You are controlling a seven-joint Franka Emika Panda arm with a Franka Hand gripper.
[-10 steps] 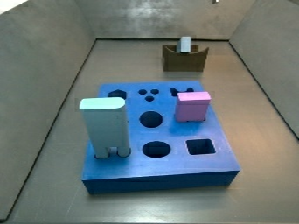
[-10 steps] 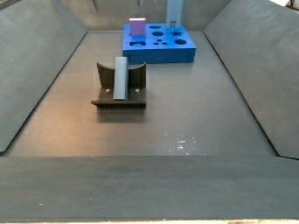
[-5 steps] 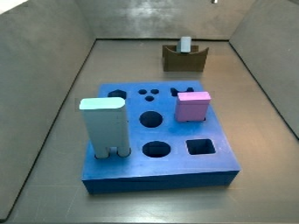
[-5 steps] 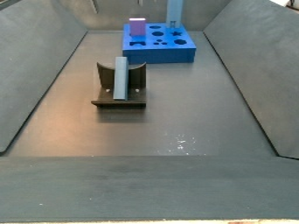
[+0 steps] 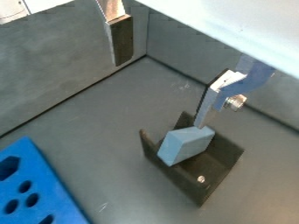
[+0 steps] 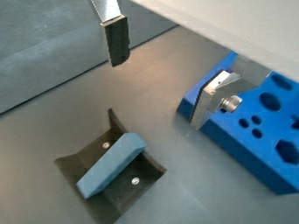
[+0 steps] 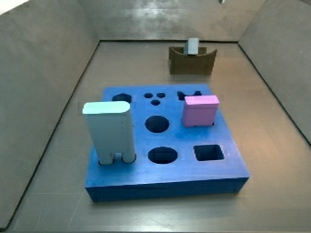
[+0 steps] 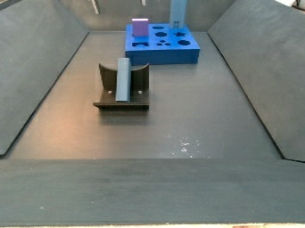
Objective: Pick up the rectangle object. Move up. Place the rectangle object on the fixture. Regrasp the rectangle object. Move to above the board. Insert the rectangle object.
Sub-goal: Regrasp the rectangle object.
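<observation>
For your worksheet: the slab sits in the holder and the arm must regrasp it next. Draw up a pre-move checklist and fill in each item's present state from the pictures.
1. Rectangle object seated in the fixture, leaning: ok.
2. Gripper open, nothing between the fingers: ok.
3. Gripper above the fixture, apart from the object: ok.
4. Fingers lined up with the object's faces: cannot tell.
5. Board clear of the fixture: ok.
6. Square hole on the board free: ok.
</observation>
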